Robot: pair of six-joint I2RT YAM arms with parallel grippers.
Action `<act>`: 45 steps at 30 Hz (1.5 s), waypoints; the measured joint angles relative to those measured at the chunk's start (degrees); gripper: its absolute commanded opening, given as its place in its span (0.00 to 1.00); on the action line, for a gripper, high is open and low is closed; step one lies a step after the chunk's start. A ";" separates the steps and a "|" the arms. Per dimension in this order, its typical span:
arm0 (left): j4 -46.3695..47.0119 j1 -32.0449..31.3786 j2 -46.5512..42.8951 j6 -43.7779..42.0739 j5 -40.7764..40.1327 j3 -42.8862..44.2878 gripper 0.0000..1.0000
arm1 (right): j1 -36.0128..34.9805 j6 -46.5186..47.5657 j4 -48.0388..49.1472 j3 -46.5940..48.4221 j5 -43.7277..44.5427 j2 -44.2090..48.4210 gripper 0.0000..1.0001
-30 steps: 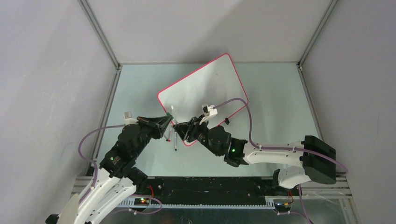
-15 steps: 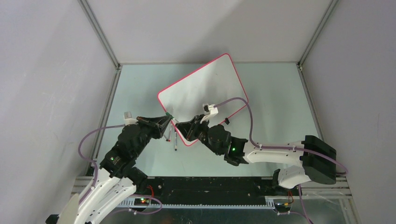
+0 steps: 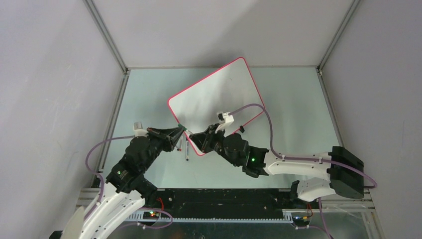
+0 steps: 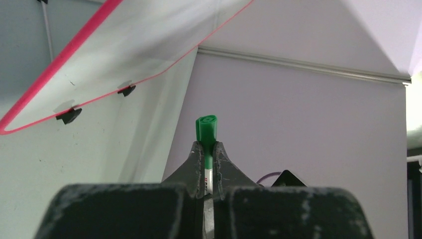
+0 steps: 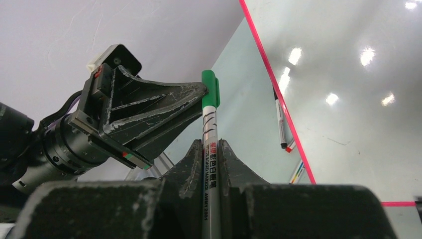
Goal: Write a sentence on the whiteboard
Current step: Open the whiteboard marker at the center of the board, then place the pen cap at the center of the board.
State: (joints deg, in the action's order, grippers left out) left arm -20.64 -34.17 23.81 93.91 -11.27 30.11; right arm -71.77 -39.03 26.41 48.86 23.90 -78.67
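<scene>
Whiteboard lies flat on the pale green table, turned at an angle. Its nearest corner sits just under the two grippers. In the top view that corner and the near rim are partly hidden by the right arm.

Left gripper: fingers clenched on a green-capped marker. The green cap sticks out past the fingertips. The pads bite the cap, not the white barrel just behind it.

Right gripper: clamped on the same marker's printed barrel, below the cap. The lower barrel and tip are cut off behind the gripper body. The marker is held between the two grippers above the table, just off the board's left rim.

Board face shows glossy white with lamp glare, and fine marks are too small to read. Two black clip feet show on one long edge.

Loose markers lie on the table beside the red rim. Their ends are partly hidden, and their number is unclear.
</scene>
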 measured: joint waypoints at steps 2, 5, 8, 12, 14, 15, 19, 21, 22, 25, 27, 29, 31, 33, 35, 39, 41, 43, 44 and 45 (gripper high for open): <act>0.17 0.22 -0.09 0.04 1.53 0.00 0.00 | 0.00 0.00 -0.37 -0.90 -0.42 1.33 0.00; 0.24 2.14 0.07 -0.11 6.43 0.00 0.00 | 0.09 -0.02 -0.63 -2.71 -1.14 3.48 0.00; 0.22 5.11 0.39 -0.63 12.07 -0.04 0.00 | 0.28 -0.09 -0.83 -4.22 -2.01 5.11 0.00; -0.66 13.70 0.50 -1.55 7.02 -1.40 0.00 | 0.57 -0.04 -3.10 -7.87 -1.84 10.25 0.00; -1.42 16.13 0.50 -2.05 5.84 -2.19 0.00 | 0.83 -0.02 -4.22 -8.61 -1.75 12.26 0.00; -2.12 17.11 0.44 -2.49 5.57 -2.43 0.00 | 0.98 -0.02 -4.70 -8.94 -1.73 13.11 0.00; -4.31 20.39 -0.22 -4.15 5.31 -2.71 0.00 | 1.42 0.00 -6.08 -11.41 -1.88 16.96 0.00; -4.96 21.68 -0.55 -5.07 5.11 -2.71 0.00 | 1.79 0.04 -6.78 -12.87 -2.27 19.02 0.00; -5.53 22.16 -0.61 -5.53 4.87 -2.71 0.00 | 2.10 0.07 -7.30 -13.42 -2.43 20.00 0.00; -7.98 22.93 -0.59 -7.50 3.63 -2.71 0.00 | 3.28 0.33 -9.14 -13.99 -3.67 22.01 0.00; -9.77 23.12 -0.59 -8.83 2.56 -2.71 0.00 | 4.61 0.55 -10.27 -14.05 -5.09 23.12 0.00; -11.47 23.23 -0.57 -10.23 1.49 -2.71 0.00 | 6.45 0.94 -11.52 -14.05 -6.91 24.11 0.00; -12.96 23.30 -0.39 -12.02 0.02 -2.71 0.00 | 8.37 1.46 -12.70 -14.05 -8.87 24.94 0.00; -14.58 23.34 0.59 -14.99 -2.21 -2.67 0.00 | 10.25 1.73 -14.08 -14.05 -10.60 25.64 0.00; -15.98 23.41 2.19 -17.79 -4.02 -2.56 0.00 | 11.91 1.99 -15.80 -14.05 -12.00 26.45 0.00; -18.49 23.47 7.85 -23.89 -6.91 -2.54 0.00 | 14.93 3.10 -19.43 -14.14 -14.88 28.06 0.00; -18.53 23.47 10.32 -26.10 -6.99 -2.60 0.02 | 15.96 3.82 -20.52 -14.14 -16.35 28.35 0.00; -17.44 23.47 12.50 -28.37 -6.71 -3.28 0.11 | 16.76 4.72 -21.53 -14.14 -18.23 28.35 0.00; -16.37 23.50 13.40 -29.94 -6.29 -4.02 0.14 | 17.05 5.03 -21.90 -14.16 -18.97 28.35 0.00; -15.65 23.50 14.01 -31.15 -5.84 -4.63 0.18 | 17.49 5.27 -22.27 -14.16 -19.93 28.35 0.00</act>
State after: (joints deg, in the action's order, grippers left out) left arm -36.29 -10.68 37.82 62.76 -17.10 25.47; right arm -54.28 -33.76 4.14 34.70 3.97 -50.33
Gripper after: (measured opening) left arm 0.089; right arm 0.142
